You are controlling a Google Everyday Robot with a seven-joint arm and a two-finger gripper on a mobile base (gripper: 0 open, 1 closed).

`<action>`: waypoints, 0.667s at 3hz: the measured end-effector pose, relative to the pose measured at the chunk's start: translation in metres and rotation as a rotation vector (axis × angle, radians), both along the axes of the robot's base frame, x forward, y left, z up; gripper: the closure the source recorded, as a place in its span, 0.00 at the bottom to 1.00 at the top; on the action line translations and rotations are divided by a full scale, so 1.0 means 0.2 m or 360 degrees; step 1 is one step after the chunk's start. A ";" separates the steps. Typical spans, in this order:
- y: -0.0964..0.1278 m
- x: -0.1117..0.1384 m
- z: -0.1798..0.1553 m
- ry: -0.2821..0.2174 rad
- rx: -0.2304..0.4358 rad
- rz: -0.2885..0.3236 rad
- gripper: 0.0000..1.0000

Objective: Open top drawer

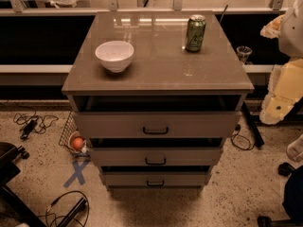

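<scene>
The top drawer (156,123) is the widest grey-brown front, just under the cabinet's top, with a small dark bar handle (155,130) at its centre. A dark gap shows between the cabinet top and the drawer front's upper edge. Two narrower drawers (155,156) sit below it. My gripper (273,110) is at the lower end of the pale arm at the right edge. It is to the right of the cabinet, apart from it and well away from the handle.
A white bowl (114,55) and a green can (195,33) stand on the cabinet top (156,74). Cables (33,122), a wire basket with an orange ball (77,143) and a blue tape cross (76,172) lie on the floor to the left. A chair base (12,174) is at lower left.
</scene>
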State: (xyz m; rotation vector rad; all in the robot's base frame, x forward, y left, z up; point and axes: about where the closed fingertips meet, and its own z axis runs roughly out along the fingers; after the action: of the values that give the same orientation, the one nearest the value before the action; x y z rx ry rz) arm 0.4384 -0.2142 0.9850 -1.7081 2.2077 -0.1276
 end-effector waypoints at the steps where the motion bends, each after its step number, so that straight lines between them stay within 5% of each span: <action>1: 0.00 0.00 0.00 -0.0017 0.0003 0.0002 0.00; 2: 0.00 0.03 -0.11 -0.0087 0.0048 -0.0013 0.00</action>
State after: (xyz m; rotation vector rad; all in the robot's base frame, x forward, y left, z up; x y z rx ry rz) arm 0.4452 -0.2146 0.9622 -1.6603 2.1663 -0.1410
